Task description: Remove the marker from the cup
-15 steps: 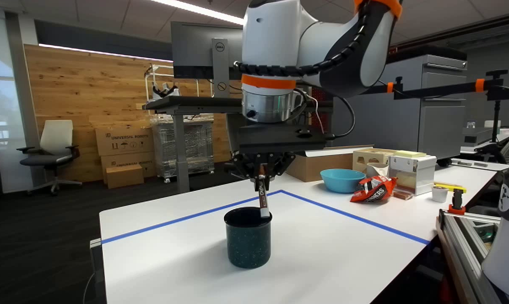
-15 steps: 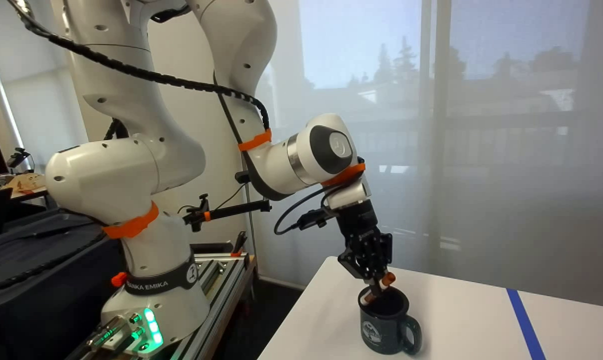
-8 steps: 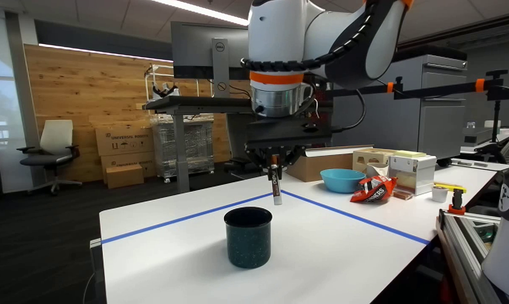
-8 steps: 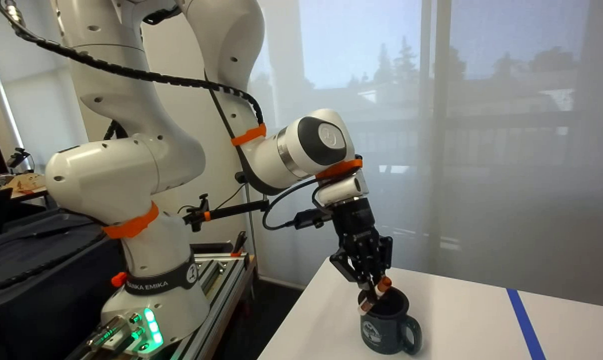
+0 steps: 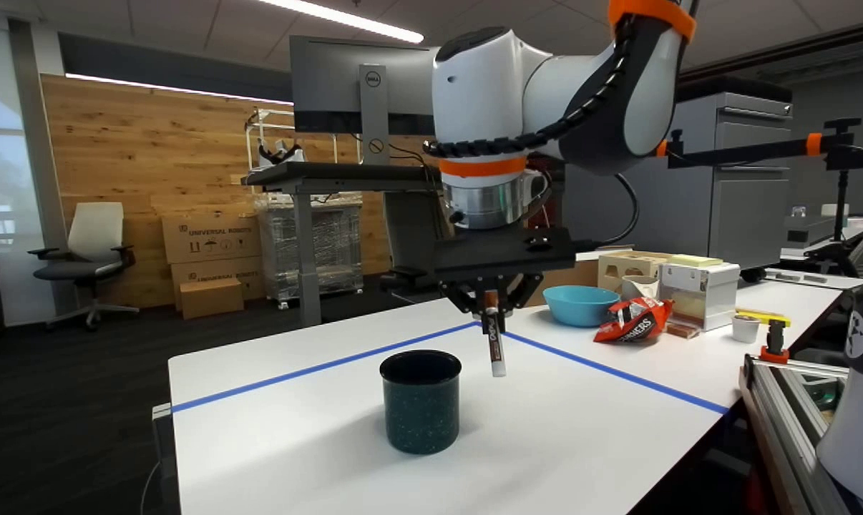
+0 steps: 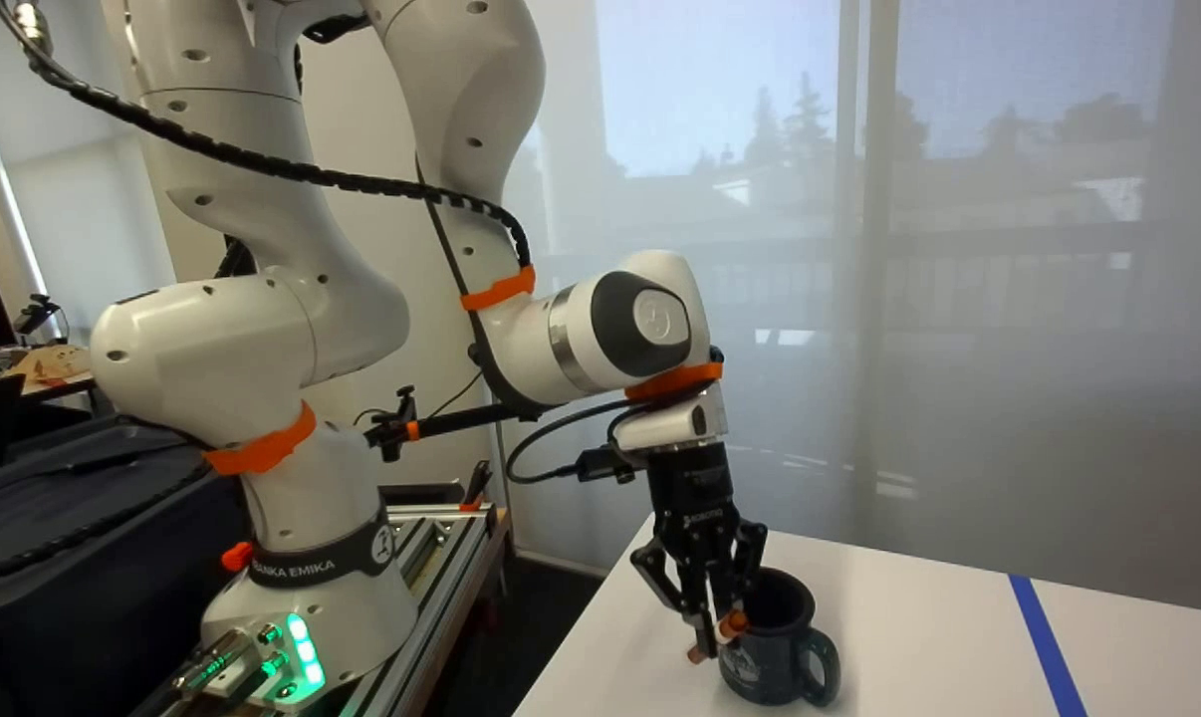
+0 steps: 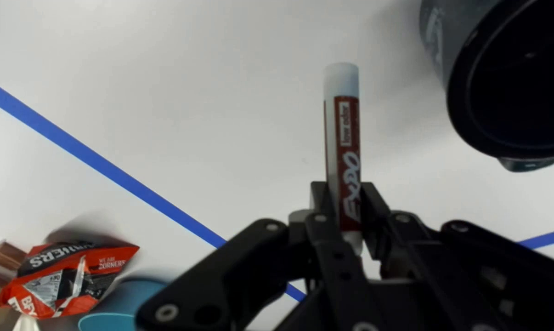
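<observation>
The white flat-topped bench (image 5: 281,458) carries straight strips of blue tape (image 5: 324,367). In an exterior view, a round light-blue bowl (image 5: 579,309) stands on it just beside a crinkled red-and-black snack bag (image 5: 632,322); the wrist view shows both too. Near the bag stands a boxy white container (image 5: 720,295) topped by a flat yellow pad (image 5: 695,261). Beyond the bench, stacked brown cardboard boxes (image 5: 210,243) and a pale-backed office chair (image 5: 94,239) stand before a wood-plank wall (image 5: 152,143).

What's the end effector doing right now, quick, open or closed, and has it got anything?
End effector: closed, holding the marker.
</observation>
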You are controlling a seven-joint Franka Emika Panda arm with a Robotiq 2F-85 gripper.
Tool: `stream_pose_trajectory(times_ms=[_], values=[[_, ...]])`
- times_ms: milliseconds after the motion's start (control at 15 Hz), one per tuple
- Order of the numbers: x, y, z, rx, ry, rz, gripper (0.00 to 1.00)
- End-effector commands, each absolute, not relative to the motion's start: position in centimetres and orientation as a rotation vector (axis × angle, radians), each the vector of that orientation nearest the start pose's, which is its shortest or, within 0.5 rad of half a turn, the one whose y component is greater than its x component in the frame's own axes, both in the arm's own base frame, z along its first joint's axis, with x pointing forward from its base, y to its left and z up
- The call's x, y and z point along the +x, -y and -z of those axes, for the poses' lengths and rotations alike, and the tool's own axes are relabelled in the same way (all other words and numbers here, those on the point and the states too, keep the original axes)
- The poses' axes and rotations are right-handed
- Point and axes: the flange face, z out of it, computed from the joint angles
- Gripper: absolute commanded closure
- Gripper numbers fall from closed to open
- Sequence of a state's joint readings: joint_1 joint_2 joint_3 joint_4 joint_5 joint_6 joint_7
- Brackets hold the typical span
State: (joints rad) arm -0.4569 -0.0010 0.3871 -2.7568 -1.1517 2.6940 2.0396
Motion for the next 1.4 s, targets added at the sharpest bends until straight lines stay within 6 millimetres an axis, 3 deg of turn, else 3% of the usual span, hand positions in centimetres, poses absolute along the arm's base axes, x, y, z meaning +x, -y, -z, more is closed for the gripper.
stream_pose_trajectory(times_ms=[0,600,1333], values=[[35.7,0.4,-17.7,-2.878,-1.775,0.456,0.95],[32.7,3.8,-13.1,-2.798,-1.924,0.253,0.95],[31.9,7.4,-13.0,-2.754,-1.983,0.253,0.95]])
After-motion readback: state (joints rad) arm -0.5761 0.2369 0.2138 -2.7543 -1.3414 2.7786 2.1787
